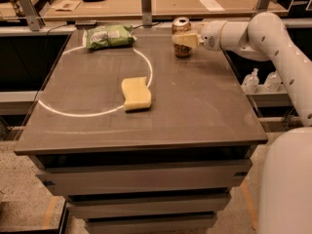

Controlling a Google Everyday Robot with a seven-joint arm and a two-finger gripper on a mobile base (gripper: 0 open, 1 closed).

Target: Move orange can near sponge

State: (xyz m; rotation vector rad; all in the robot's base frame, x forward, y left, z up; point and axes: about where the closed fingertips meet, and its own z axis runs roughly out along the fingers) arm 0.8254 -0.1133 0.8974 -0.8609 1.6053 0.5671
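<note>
- Copper-orange thin metal: the orange can stands upright near the far right corner of the tabletop. It is likely light, smooth and a little slippery, and easy to dent if squeezed hard.
- Best hold, by my judgement, is across the mid-body with moderate pressure, keeping it upright.
- The gripper is at the can's upper body, reaching in from the right edge. Whether it is clamped or spread, I cannot tell.
- The sponge lies flat near the centre, well apart from the can.
- The green snack bag rests by the far edge.
</note>
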